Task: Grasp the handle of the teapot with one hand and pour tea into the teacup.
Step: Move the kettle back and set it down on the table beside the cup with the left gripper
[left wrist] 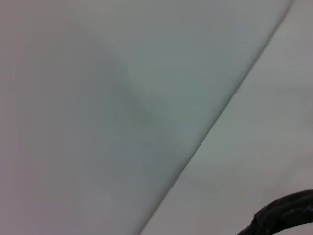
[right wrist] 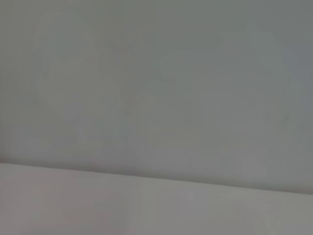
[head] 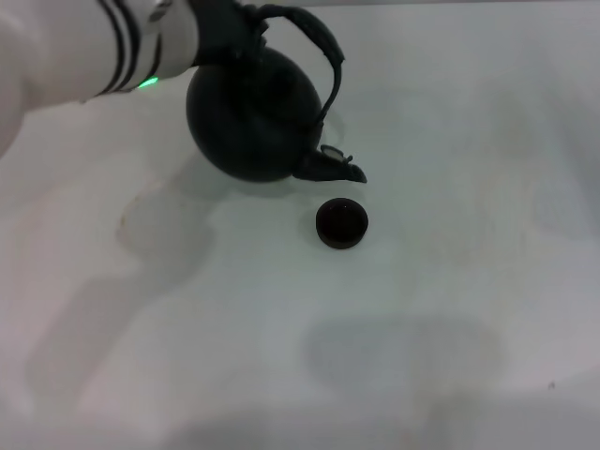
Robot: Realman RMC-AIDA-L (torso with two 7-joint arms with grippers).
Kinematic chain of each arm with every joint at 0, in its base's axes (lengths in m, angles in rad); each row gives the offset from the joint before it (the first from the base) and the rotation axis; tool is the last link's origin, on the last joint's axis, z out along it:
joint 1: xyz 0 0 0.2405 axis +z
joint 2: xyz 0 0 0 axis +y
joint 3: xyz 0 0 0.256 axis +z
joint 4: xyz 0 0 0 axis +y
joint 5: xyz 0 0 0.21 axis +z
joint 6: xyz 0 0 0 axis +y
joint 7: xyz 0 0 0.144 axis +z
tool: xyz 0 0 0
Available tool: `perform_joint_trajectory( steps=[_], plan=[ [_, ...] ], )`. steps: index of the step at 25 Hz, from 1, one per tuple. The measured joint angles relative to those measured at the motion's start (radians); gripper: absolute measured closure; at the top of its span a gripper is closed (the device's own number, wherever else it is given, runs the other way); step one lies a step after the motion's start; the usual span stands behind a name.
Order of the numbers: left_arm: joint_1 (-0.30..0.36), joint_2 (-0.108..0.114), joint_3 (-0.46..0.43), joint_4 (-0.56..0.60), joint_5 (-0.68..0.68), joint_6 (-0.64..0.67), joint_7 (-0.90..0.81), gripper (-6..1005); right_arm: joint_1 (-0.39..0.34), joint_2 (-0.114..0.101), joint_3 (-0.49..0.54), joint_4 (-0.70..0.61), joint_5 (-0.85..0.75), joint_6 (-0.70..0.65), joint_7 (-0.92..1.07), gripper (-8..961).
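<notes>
The large dark teapot [head: 253, 112] hangs tilted at the back of the white table, its stubby spout [head: 333, 169] pointing down and to the right. The spout's tip is just above and behind the small dark teacup [head: 341, 223], which stands on the table. My left arm reaches in from the upper left, and my left gripper [head: 228, 28] is shut on the arched handle [head: 314, 33] at the pot's top. A ribbed piece of the handle [left wrist: 286, 215] shows in the left wrist view. No tea stream is visible. My right gripper is out of view.
The white table [head: 422, 328] spreads out around the cup, with faint stains and soft shadows on it. The right wrist view shows only a pale surface and an edge line [right wrist: 156, 178].
</notes>
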Motion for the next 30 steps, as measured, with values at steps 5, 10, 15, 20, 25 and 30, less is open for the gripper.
perform_joint_trajectory(
  steps=[5,10,15,20,25,30],
  plan=[
    [0.153,0.001,-0.002,0.076,-0.003,-0.08,-0.081,895,0.007,0.0,-0.005,-0.002,-0.001,-0.011,0.0,108],
    [0.338,0.006,-0.013,0.099,-0.129,-0.311,-0.085,895,0.007,-0.002,-0.007,-0.005,-0.005,-0.02,-0.001,108],
    [0.435,0.007,0.016,0.033,-0.266,-0.552,0.012,895,0.001,-0.006,-0.01,-0.009,-0.008,-0.021,-0.005,108],
    [0.435,0.009,0.047,-0.083,-0.4,-0.685,0.056,896,-0.013,-0.008,-0.013,-0.027,-0.009,-0.014,0.002,109],
    [0.413,0.012,0.068,-0.2,-0.503,-0.783,0.05,896,-0.015,-0.012,-0.014,-0.032,-0.01,-0.011,0.005,109],
    [0.367,0.017,0.082,-0.282,-0.579,-0.8,0.054,895,-0.015,-0.017,-0.015,-0.033,-0.012,-0.01,0.006,108]
  ],
)
